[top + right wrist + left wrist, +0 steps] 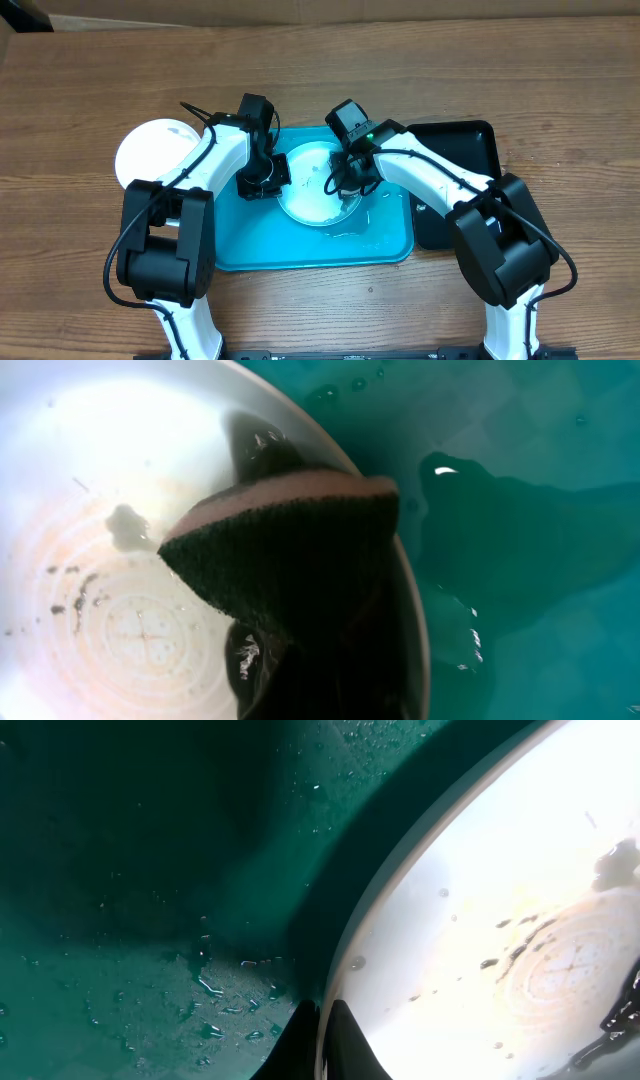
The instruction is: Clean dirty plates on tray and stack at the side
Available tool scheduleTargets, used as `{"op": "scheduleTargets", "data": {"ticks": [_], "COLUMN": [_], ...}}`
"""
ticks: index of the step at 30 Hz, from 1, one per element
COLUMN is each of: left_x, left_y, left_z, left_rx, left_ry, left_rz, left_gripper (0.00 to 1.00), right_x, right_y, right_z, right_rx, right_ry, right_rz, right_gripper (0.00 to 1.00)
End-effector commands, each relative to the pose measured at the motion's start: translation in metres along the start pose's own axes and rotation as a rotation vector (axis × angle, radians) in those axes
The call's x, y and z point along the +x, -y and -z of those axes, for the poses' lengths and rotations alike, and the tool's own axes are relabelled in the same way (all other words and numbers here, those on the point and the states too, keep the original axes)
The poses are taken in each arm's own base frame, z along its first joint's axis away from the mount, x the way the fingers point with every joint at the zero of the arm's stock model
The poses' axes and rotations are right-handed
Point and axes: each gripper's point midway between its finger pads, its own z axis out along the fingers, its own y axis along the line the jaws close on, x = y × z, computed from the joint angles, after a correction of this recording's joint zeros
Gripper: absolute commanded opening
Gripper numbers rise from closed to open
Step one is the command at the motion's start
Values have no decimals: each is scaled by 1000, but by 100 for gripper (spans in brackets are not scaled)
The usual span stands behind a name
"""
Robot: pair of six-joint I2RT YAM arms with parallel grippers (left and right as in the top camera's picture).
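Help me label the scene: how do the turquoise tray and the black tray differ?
The turquoise tray is bigger, in the middle; the black tray is narrower, to its right. The turquoise tray is wet and holds a white plate; the black tray is partly hidden under the right arm. Both are rounded rectangles on the table.

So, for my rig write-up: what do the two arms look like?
The left arm and right arm have white shells, bulky black joints and thin black cables alongside. The left gripper and right gripper are black; a green light glows near the right wrist.
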Motion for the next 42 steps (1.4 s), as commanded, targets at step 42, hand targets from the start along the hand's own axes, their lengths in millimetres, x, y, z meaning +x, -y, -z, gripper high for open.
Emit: {"op": "scheduleTargets", "data": {"ticks": [42], "left_x": [-1], "left_y": [-2], "left_z": [-6], "left_rx": [-21], "left_ry": [9], "left_rz": [-25], "left_gripper": [4], "right_x": [-25], "right_y": [20], "right_z": [128], "right_rx": [-702], "right_ry": [-25], "right_rz": [-55], "right_gripper": [4]}}
